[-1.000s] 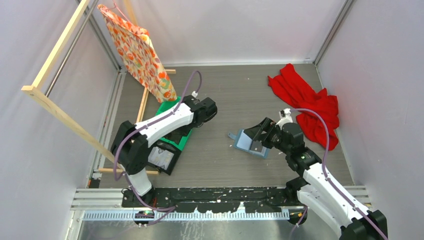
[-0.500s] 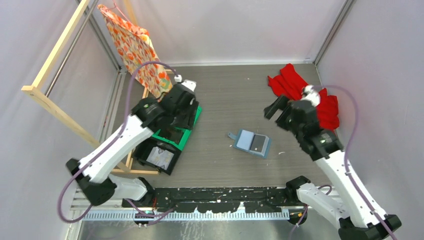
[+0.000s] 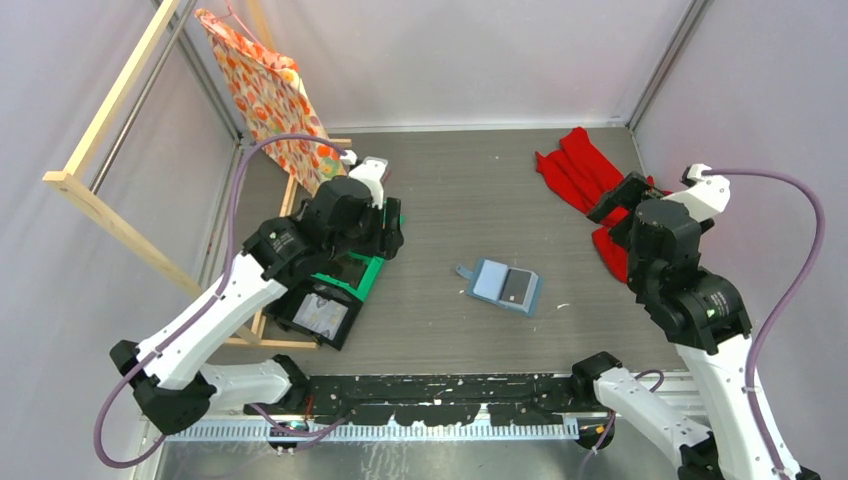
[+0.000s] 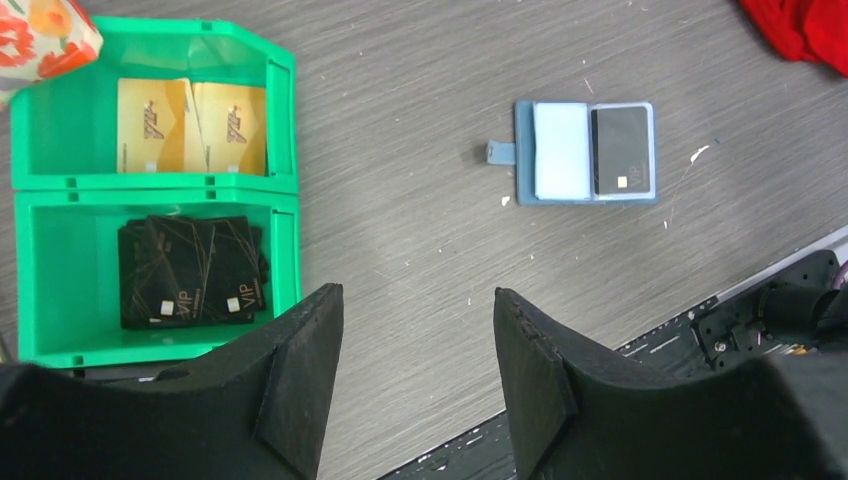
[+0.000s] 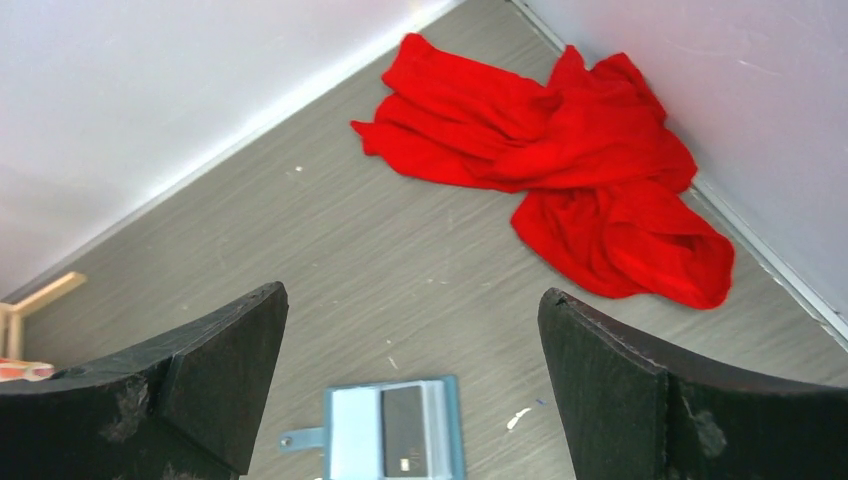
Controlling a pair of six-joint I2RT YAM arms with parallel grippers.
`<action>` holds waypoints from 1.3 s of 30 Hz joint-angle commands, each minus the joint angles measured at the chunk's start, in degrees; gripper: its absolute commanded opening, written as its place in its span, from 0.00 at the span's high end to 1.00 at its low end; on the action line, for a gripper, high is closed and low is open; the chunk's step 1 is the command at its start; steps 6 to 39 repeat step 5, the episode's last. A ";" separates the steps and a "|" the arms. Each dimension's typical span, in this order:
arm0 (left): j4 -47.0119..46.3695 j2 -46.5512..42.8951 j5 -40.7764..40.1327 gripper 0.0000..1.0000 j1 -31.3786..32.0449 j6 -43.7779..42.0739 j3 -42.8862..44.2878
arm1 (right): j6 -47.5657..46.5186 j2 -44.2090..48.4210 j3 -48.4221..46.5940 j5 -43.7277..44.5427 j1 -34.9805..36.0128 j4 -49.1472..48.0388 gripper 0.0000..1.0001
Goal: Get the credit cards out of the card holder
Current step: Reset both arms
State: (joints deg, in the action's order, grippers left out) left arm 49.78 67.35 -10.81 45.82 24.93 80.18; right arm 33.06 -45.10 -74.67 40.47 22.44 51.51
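We see the card holder (image 3: 502,287) lying open and flat on the table (image 3: 450,190), a little right of centre in the top view, its small tab pointing toward the left of the frame. Neither arm touches it. Only its right panel carries one of the credit cards (image 5: 403,445). In the left wrist view, where the holder sits in the upper right, the left panel is pale and empty and a dark card (image 4: 621,151) with a small chip mark lies on the right panel. The left gripper (image 4: 415,330) hangs above the table with its jaws moderately apart and nothing between them. It is well apart from the holder and near the green bin (image 4: 285,130) that fills the left of that frame. The bin's upper compartment holds gold cards (image 4: 190,125) and its lower compartment holds black cards (image 4: 190,270). The right gripper (image 5: 412,310) is raised at the right of the top view with its jaws spread wide and empty. In its own camera the holder shows at the bottom centre, and a crumpled red cloth (image 5: 560,170) lies in the upper right against the wall. A patterned bag (image 3: 275,100) hangs from a wooden frame (image 3: 110,215) in the upper left of the top view.
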 commanded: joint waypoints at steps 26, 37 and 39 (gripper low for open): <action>-10.75 -5.39 0.31 0.41 0.23 -1.23 -3.27 | -1.60 3.36 3.53 2.43 0.26 -0.97 0.00; -10.75 -5.39 0.31 0.41 0.23 -1.23 -3.27 | -1.60 3.36 3.53 2.43 0.26 -0.97 0.00; -10.75 -5.39 0.31 0.41 0.23 -1.23 -3.27 | -1.60 3.36 3.53 2.43 0.26 -0.97 0.00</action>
